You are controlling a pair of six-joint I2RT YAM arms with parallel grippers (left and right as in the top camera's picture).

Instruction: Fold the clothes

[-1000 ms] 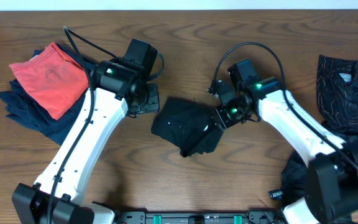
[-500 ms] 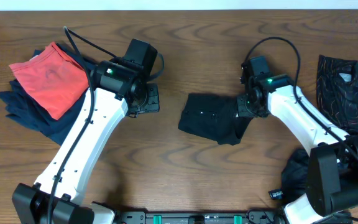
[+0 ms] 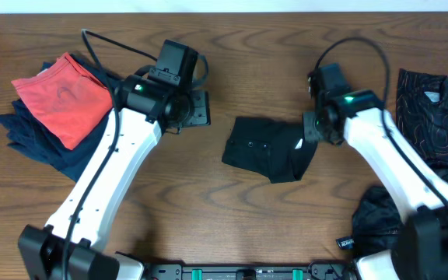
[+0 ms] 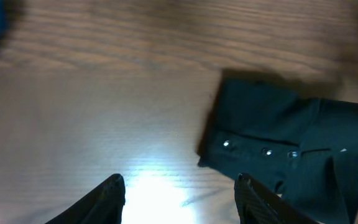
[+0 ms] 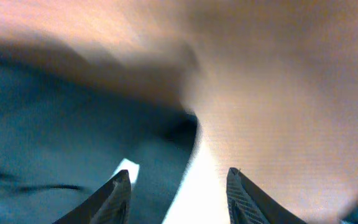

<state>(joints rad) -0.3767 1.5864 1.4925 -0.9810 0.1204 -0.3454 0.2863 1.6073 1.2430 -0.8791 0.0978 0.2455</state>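
Overhead: soft, rumpled black shirt [image 3: 269,148]

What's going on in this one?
Two robot arms are folding clothes. A black shirt lies folded into a compact bundle at mid-table. The right end effector hovers open over its right edge, gripping nothing. The left end effector is open over the wooden table, just left of the shirt. A red garment on a navy garment lies far left, and a black wavy-lined garment far right.

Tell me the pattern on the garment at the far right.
The garment is black with thin wavy lines; clearest in the overhead view.
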